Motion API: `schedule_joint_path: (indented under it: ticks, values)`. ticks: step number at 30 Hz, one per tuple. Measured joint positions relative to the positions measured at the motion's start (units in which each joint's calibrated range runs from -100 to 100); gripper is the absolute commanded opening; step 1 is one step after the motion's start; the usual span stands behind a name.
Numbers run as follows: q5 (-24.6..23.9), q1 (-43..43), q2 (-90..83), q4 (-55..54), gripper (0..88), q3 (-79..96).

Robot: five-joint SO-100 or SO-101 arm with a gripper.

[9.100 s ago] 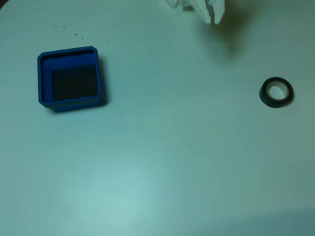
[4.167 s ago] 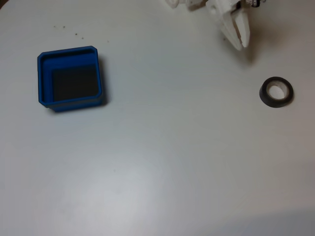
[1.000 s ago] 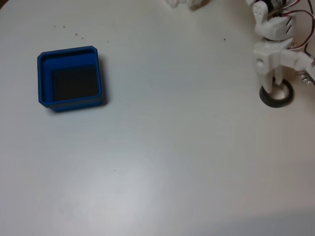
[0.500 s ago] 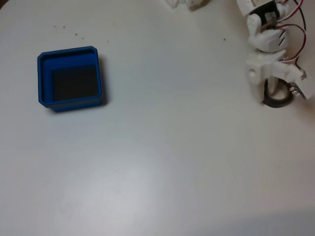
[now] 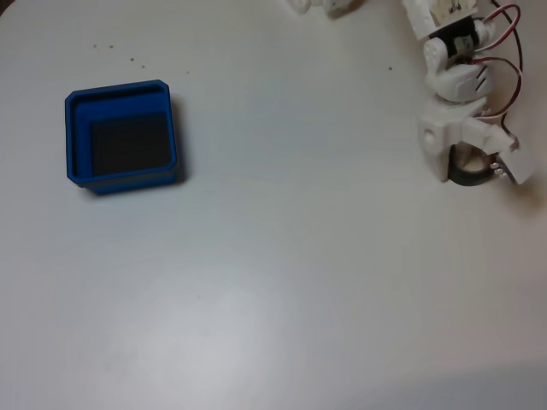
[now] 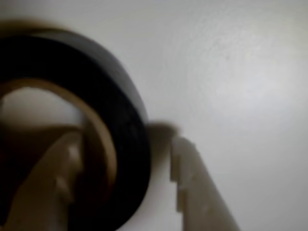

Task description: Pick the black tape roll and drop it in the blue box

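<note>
One white robot arm reaches down from the upper right of the fixed view, its gripper [image 5: 466, 166] lowered over the black tape roll [image 5: 472, 173] at the right edge of the pale table [image 5: 282, 282]. Seen close in the wrist view, the fingers [image 6: 192, 183] straddle the right wall of the black tape roll [image 6: 127, 130], one inside the beige core, the other just outside with a narrow gap showing, so the jaws stand apart, not clamped. Well apart, at centre left of the fixed view, sits the blue box [image 5: 77, 137], its dark floor bare.
</note>
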Motion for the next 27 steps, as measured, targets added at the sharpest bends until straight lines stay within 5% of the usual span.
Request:
schedule_joint_path:
  ticks: [9,15,27]
  values:
    - [0.00,0.00,0.25,-0.16,14.4,-0.09]
    - [0.00,0.00,0.25,-0.16,0.0,-0.09]
    - [-0.08,1.19,0.34,-0.16,1.2,-0.09]
